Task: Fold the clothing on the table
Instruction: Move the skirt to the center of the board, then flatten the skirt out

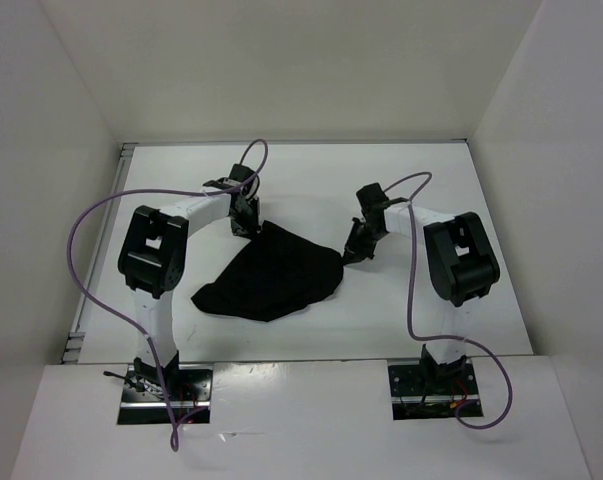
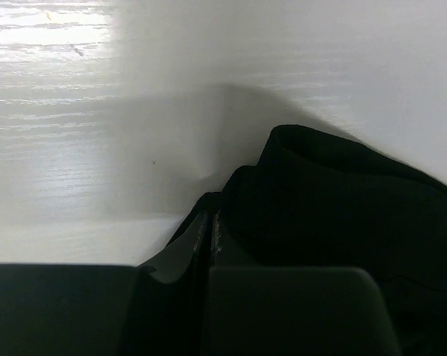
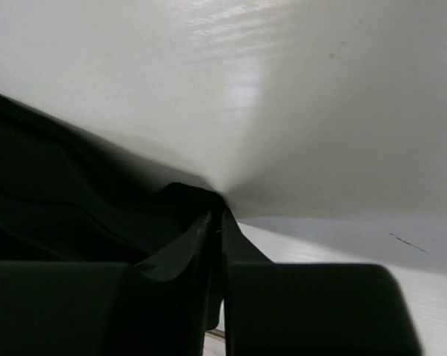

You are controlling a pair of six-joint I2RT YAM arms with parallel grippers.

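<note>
The clothing [image 1: 271, 278] lies as a broad, mostly flat black sheet, with the white table [image 1: 301, 180] bare on every side of it. At its far left corner the left gripper [image 1: 247, 228] is clenched on the fabric, which rises in a narrow peak to the fingertips. At its right corner the right gripper [image 1: 352, 254] is low, its fingers [image 3: 180, 254] drawn together with a fold of the cloth pinched at their tips (only a thin slit shows between them). The near edge of the clothing lies slack and rounded, flat on the table.
</note>
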